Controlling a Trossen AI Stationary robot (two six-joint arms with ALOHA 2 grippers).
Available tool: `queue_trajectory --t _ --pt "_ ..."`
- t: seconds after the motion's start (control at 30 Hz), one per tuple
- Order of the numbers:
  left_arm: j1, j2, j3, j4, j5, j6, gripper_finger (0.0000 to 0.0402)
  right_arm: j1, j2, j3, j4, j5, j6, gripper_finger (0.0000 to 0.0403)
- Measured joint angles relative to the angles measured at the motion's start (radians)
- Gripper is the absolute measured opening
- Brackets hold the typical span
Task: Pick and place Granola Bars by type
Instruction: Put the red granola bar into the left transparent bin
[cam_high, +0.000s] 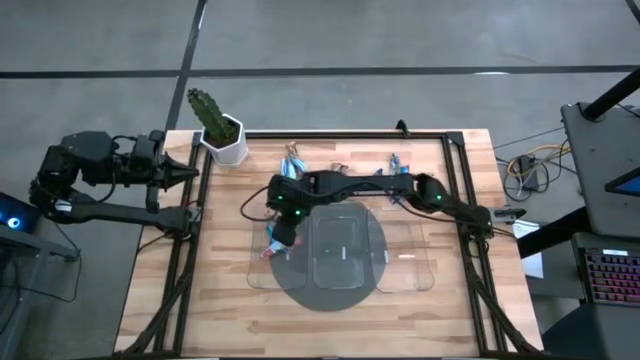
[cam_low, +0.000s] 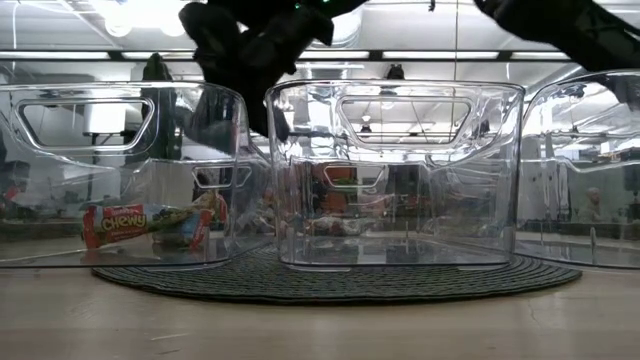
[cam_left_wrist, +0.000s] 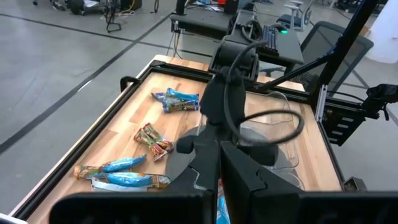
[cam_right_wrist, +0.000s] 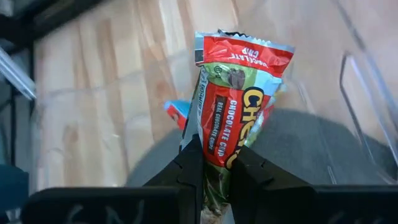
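The table (cam_high: 150, 300) is pale wood in narrow planks with a smooth, low-sheen finish, edged by a black frame (cam_high: 340, 134) that looks like matt metal. The trays (cam_low: 395, 175) are clear, glossy hard plastic that mirrors the ceiling lights. Under them lies a dark round mat (cam_low: 330, 283), ribbed and matt like woven cloth. The granola bars (cam_left_wrist: 121, 173) wear shiny, crinkled foil; the red one (cam_right_wrist: 233, 118) between the right gripper's (cam_right_wrist: 216, 163) matt black plastic fingers (cam_right_wrist: 189, 171) is glossy.
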Motion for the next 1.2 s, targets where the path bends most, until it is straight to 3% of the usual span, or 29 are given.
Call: queue_trajectory --t 0.1,0.43,0.77,0.9,1.2 --pt "0.0 0.0 0.0 -0.003 -0.002 -0.007 0.0 0.002 0.043 0.056 -0.037 -0.002 -0.003 0.0043" --pt "0.0 0.0 -0.001 -0.002 -0.003 -0.007 0.0 0.005 0.045 0.048 -0.06 0.02 0.0 0.0048" --pt "0.0 0.0 -0.001 0.003 -0.003 -0.008 0.0 0.006 0.043 0.05 -0.086 0.023 0.015 0.0154" --pt "0.0 0.0 -0.001 0.003 -0.003 -0.008 0.0 0.006 0.033 0.052 -0.078 0.024 0.007 0.0178" --pt "0.0 0.0 -0.001 0.004 -0.003 -0.009 0.0 0.004 -0.018 0.054 -0.082 0.041 -0.049 0.0145"
